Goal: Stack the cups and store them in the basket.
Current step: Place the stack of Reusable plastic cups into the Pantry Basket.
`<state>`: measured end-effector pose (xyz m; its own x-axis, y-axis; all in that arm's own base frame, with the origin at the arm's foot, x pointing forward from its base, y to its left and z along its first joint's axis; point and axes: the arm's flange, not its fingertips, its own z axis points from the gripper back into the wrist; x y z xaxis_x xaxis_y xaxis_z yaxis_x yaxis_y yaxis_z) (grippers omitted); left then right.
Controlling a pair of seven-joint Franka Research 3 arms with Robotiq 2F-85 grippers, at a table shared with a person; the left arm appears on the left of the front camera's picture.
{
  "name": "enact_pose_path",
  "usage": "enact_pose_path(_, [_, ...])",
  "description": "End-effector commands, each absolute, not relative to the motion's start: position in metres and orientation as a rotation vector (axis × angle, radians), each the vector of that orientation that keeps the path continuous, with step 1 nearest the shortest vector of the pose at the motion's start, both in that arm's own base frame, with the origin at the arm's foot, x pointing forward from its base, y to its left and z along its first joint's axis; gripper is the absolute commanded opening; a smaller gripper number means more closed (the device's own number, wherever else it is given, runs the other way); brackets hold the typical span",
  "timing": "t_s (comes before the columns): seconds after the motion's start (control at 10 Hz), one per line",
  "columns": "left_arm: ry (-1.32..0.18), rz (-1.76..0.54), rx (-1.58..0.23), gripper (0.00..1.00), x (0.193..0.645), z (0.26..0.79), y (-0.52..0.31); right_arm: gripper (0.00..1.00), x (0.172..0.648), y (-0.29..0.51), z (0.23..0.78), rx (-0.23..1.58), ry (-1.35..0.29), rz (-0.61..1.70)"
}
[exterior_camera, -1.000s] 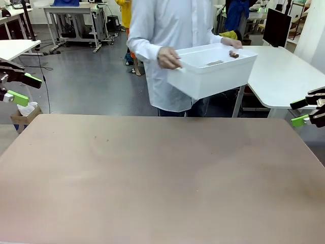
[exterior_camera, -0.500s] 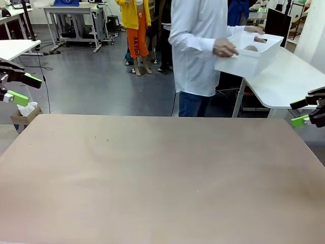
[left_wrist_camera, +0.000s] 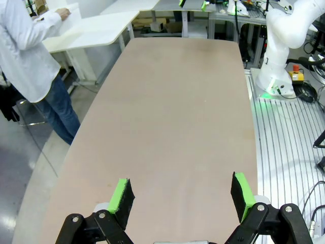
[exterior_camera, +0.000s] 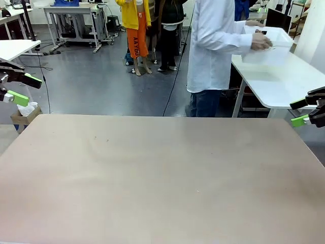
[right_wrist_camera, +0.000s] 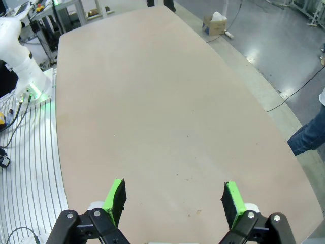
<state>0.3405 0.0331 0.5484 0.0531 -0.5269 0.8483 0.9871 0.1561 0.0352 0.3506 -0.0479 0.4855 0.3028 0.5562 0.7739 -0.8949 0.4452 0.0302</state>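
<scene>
A person in a white shirt [exterior_camera: 216,46] stands beyond the far edge of the brown table [exterior_camera: 162,173], turned to a white side table [exterior_camera: 284,81]. Both of the person's hands hold the white basket [exterior_camera: 271,48] over that side table. The cups are hidden from here. My left gripper [exterior_camera: 19,89] hovers open off the table's left edge, with nothing between its fingers. My right gripper [exterior_camera: 303,112] hangs open off the right edge, also holding nothing. The left wrist view shows the left gripper [left_wrist_camera: 182,195] open above bare tabletop, and the right wrist view shows the right gripper [right_wrist_camera: 174,199] the same.
The other arm's white base [left_wrist_camera: 279,61] stands beside the table's long edge. A small cardboard box [exterior_camera: 24,114] sits on the floor at the left. Other people [exterior_camera: 139,30] stand farther back on the grey floor.
The person has carried the basket from in front of the table's far edge off to the right, over the white side table. Both grippers have stayed still.
</scene>
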Motion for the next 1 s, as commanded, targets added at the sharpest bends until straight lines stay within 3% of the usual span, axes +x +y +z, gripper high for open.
enact_pose_path(0.0, [-0.881, -1.290, -0.701, 1.00, 0.3421, 0.5503, 0.0313, 1.00, 0.3534, -0.0484, 0.4874, 0.529, -0.798, 1.021])
enact_pose_path(0.9, [-0.881, -1.290, -0.701, 1.00, 0.3421, 0.5503, 0.0313, 1.00, 0.3534, -0.0484, 0.4874, 0.529, -0.798, 1.021])
